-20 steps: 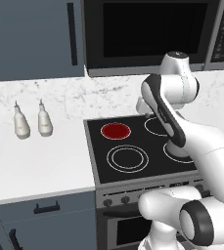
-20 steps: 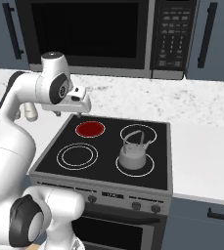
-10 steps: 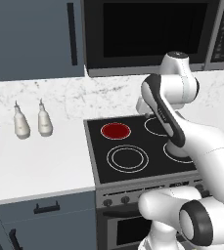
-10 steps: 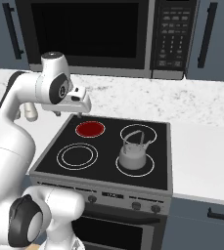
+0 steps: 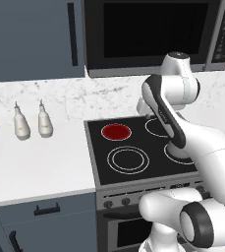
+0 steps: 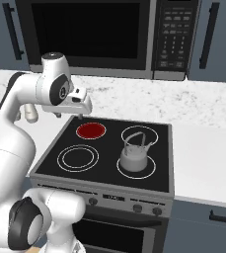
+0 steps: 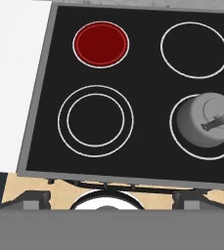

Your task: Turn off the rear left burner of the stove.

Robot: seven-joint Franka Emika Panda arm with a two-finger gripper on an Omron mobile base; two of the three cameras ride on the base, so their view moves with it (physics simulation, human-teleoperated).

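Note:
The stove (image 5: 97, 147) (image 6: 109, 148) (image 7: 147, 93) is a black glass cooktop on a grey steel body. Its rear left burner (image 5: 116, 131) (image 6: 91, 130) (image 7: 101, 43) glows as a solid red disc. My gripper (image 6: 82, 110) (image 7: 111, 197) hovers above the front part of the cooktop, pointing down, touching nothing. In the hand view its fingertips (image 7: 33, 199) stand far apart, so it is open and empty. A row of small dark knobs (image 5: 126, 201) (image 6: 137, 208) runs along the stove's front panel, well below the hand.
A grey kettle (image 6: 133, 157) (image 7: 209, 119) sits on the front right zone. A black microwave (image 5: 148, 34) (image 6: 90, 37) hangs above the stove. Two pale bottles (image 5: 20, 123) (image 5: 45, 121) stand on the white counter (image 5: 40, 167) to the left.

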